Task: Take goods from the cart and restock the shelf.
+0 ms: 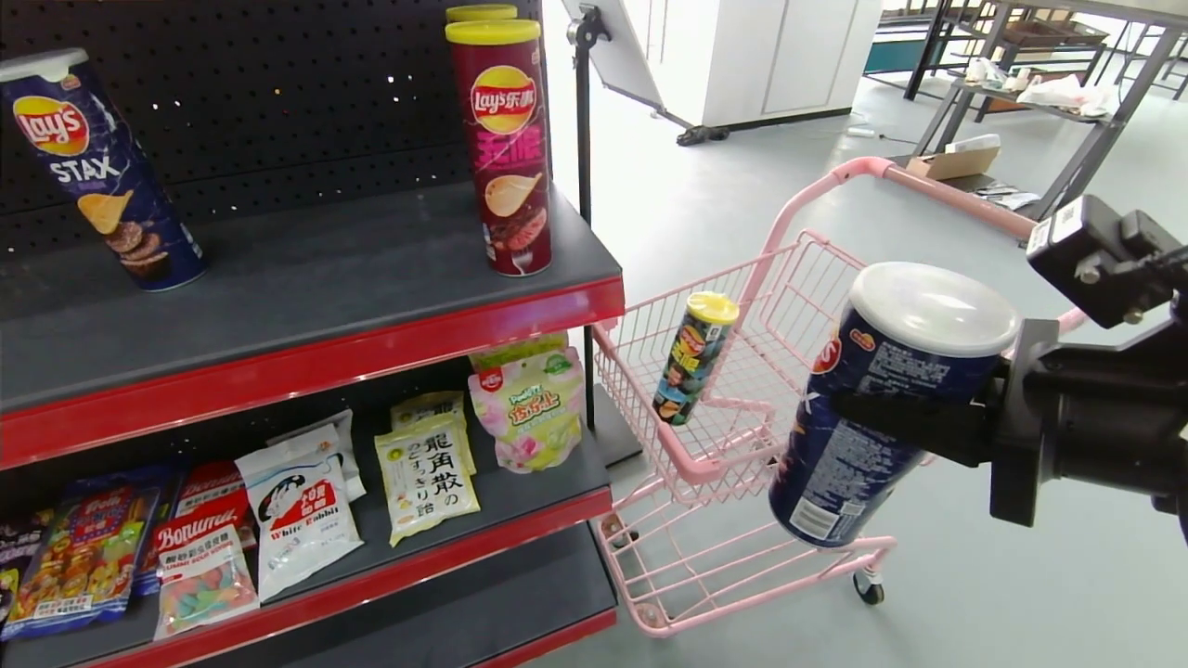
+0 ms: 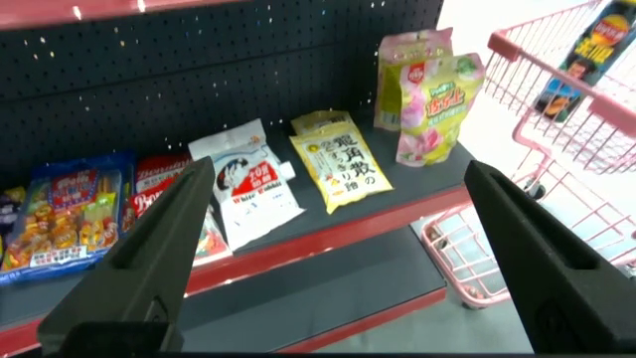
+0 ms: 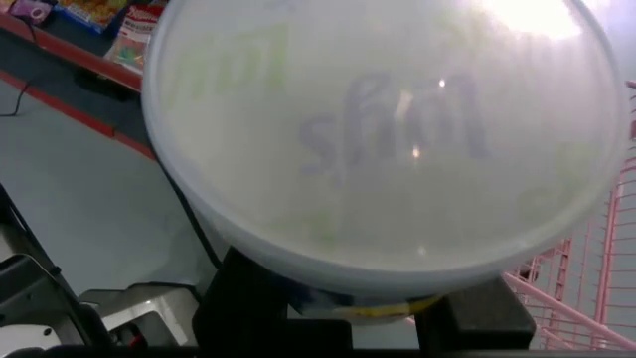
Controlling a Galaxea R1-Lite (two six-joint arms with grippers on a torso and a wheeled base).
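My right gripper [image 1: 914, 408] is shut on a dark blue chip can [image 1: 872, 408] with a white lid, held tilted in the air to the right of the pink cart [image 1: 742, 306]. In the right wrist view that can's lid [image 3: 388, 139] sits just above my fingers [image 3: 258, 308]. A smaller can with a yellow lid [image 1: 694, 357] leans inside the cart basket. On the top shelf [image 1: 306, 288] stand a dark blue chip can [image 1: 97, 172] at the left and a maroon can [image 1: 506, 148] at the right. My left gripper [image 2: 338, 268] is open in front of the lower snack shelf [image 2: 328, 234].
Snack bags [image 1: 306, 501] lie on the lower shelf: white, yellow, pink-green and colourful packs. A board on a stand [image 1: 613, 46] is behind the shelf's right end. Metal tables [image 1: 1030, 83] stand far right. Grey floor lies open around the cart.
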